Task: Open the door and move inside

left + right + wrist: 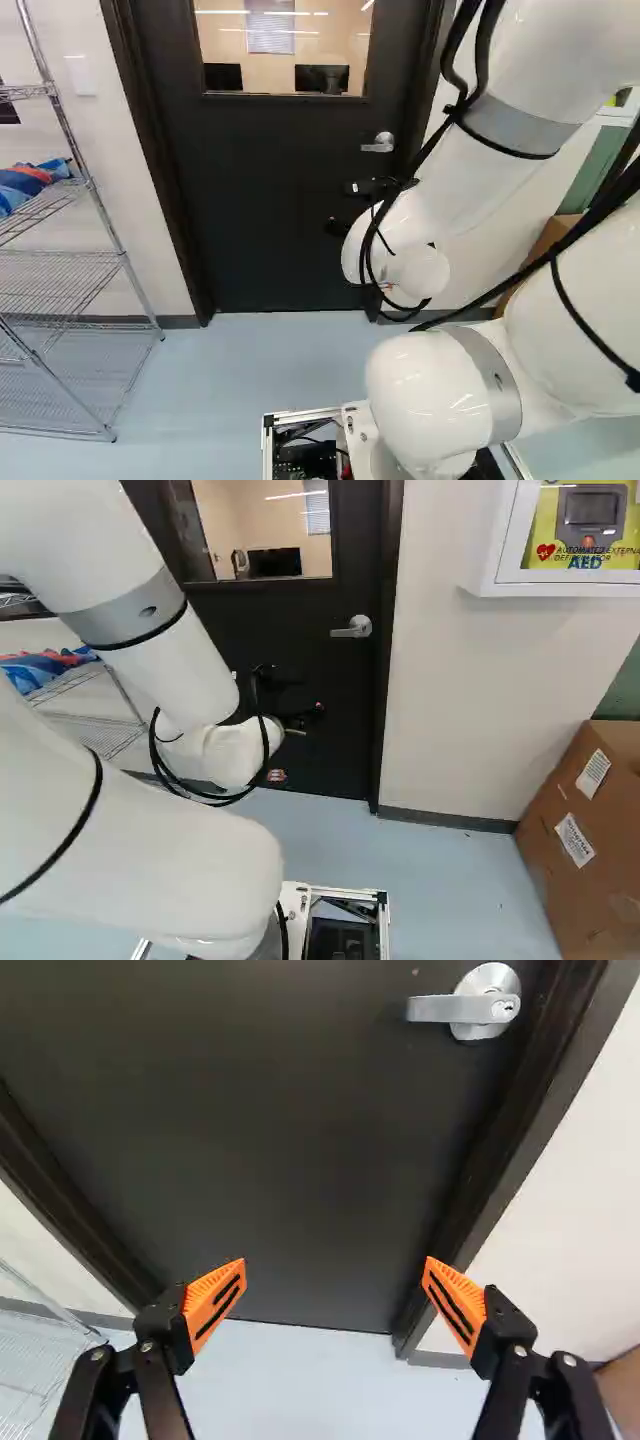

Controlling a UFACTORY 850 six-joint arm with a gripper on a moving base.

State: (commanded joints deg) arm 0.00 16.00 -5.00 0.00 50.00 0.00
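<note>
Here's the floor, pale blue, running right up to the foot of the door. And the door is big, black and closed in its dark frame. The white arm reaches toward it, bent low before its lower half. Over by the left base view's left side stands a wire shelf, near the wall, just beside the door frame. Across on the other side there's a cardboard box on the floor, with a white wall case mounted higher up. The door's top half carries a window, with 2 dark screens seen through it. A blue and red bundle lies on an upper level of the shelf, toward the corner nearest the door. Now the tool: 2 fingers spread wide, nothing between them, pointing at the door's lower part. And the silver handle sits near the door's right edge, below the window, ahead of the tool and well apart from it.
</note>
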